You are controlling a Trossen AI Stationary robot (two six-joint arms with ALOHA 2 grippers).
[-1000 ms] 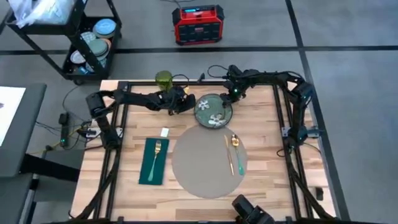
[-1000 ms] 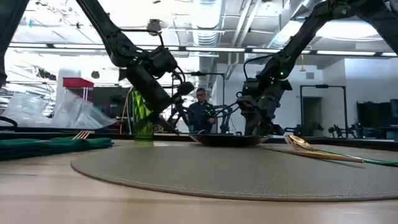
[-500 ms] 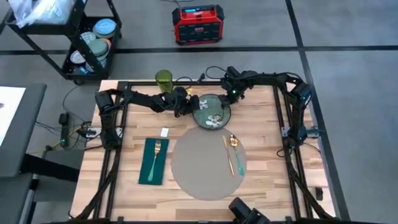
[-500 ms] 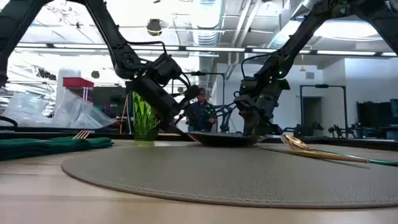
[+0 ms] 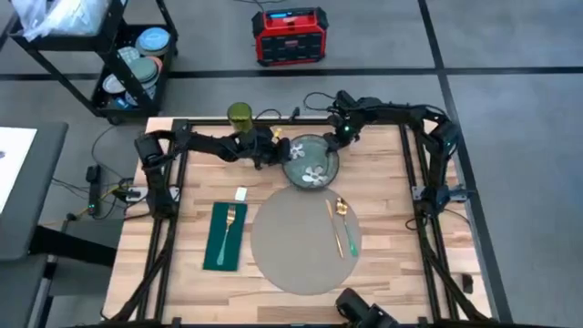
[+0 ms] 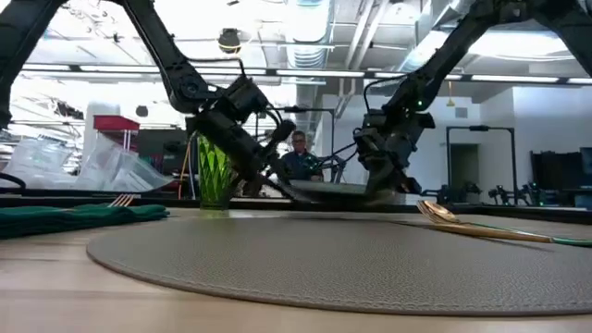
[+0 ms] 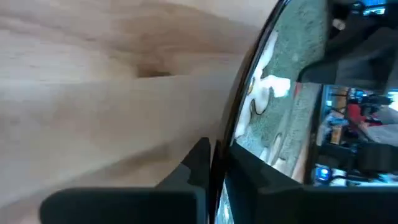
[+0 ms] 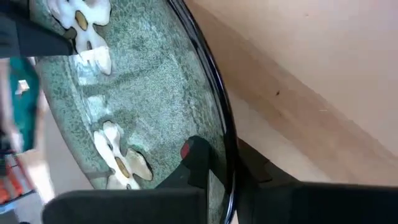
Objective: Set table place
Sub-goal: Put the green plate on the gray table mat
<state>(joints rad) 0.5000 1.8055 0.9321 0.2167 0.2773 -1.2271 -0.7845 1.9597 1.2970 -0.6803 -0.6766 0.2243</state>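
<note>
Wooden planks of the table (image 5: pixel 383 273) carry the round grey-beige place (image 5: pixel 302 239) near the middle, toward the front edge. Beyond it, by the far edge, the dark green floral plate (image 5: pixel 311 162) hangs just clear of the wood in the low view. Both tools hold it: the left tool (image 5: pixel 276 155) is clamped on its left rim, the right tool (image 5: pixel 342 139) on its far right rim. A green glass (image 5: pixel 240 115) stands at the far edge.
</note>
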